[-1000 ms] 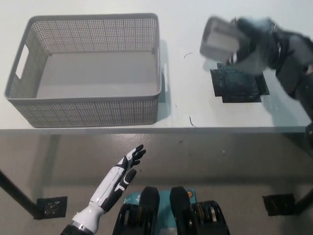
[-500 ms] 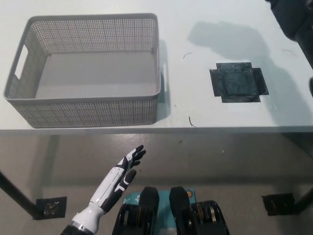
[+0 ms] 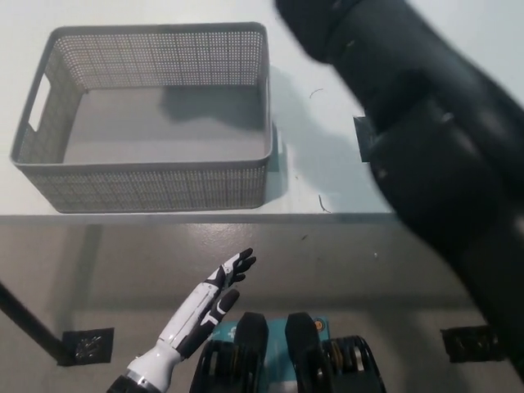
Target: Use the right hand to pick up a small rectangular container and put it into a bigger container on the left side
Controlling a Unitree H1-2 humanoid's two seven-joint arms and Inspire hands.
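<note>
The big grey mesh basket (image 3: 147, 176) stands on the white table (image 3: 311, 180) at the left, and nothing shows inside it. My black right arm (image 3: 434, 155) sweeps blurred from the bottom right up to the top middle, close to the camera. Its hand end (image 3: 315, 29) lies at the top edge, just right of the basket's far right corner. The small rectangular container is not visible in this frame. A dark shadow falls on the basket's floor. My white left hand (image 3: 209, 299) rests open below the table's front edge at the lower left.
The table's front edge runs across at about mid-height, with the floor below it. A black tape mark (image 3: 360, 139) on the table is mostly hidden behind my right arm. A table leg (image 3: 29, 323) shows at the lower left.
My right arm, holding the small grey container at the upper right a second ago, left the picture and now swings in large across the right side towards the basket. The container is no longer visible.
</note>
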